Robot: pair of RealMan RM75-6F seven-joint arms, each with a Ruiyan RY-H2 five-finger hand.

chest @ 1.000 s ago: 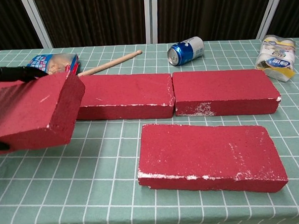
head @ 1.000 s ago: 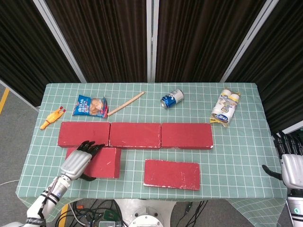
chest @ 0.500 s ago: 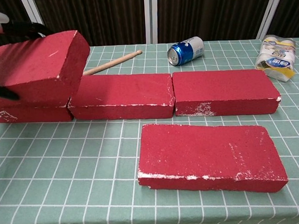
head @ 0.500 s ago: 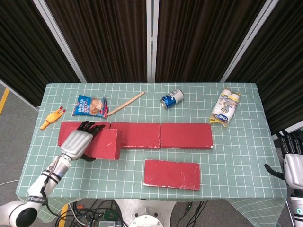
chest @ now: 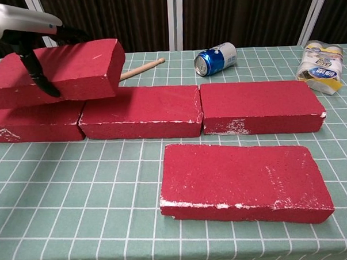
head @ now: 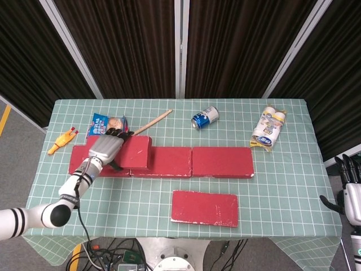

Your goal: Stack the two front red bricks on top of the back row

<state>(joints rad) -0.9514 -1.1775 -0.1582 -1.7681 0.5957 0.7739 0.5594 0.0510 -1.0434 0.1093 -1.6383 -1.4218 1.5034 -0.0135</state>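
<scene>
A: How many red bricks are on the worktop (head: 271, 186)?

B: Five. Three lie end to end as the back row (chest: 155, 110). The front brick (chest: 242, 181) lies flat by itself, nearer the camera and clear of the row. The lifted brick (chest: 73, 68) is in the left hand (head: 106, 148).

A: Where is the lifted brick exactly?

B: Over the left end of the back row, above the seam between the leftmost and middle bricks. In the chest view it tilts a little, its right end higher, and its left underside looks close to the row. I cannot tell whether it touches.

A: And the fingers?

B: The left hand's fingers (chest: 37, 72) are clamped on the lifted brick, dark fingertips over its top edge and one down its near face. The right hand (head: 352, 197) is at the far right edge off the worktop, fingers apart and upright, holding nothing.

A: How do the bricks look?

B: Deep red, rough-faced, with white scuffs along the lower edges and corners. The front brick has a pale chipped line along its near edge.

A: Anything else?

B: One blue drink can (head: 204, 117) on its side, one wooden stick (head: 151, 122), one blue snack bag (head: 104, 124) partly behind the left hand, one yellow rubber chicken (head: 62, 140) and one wrapped pack of white rolls.
</scene>
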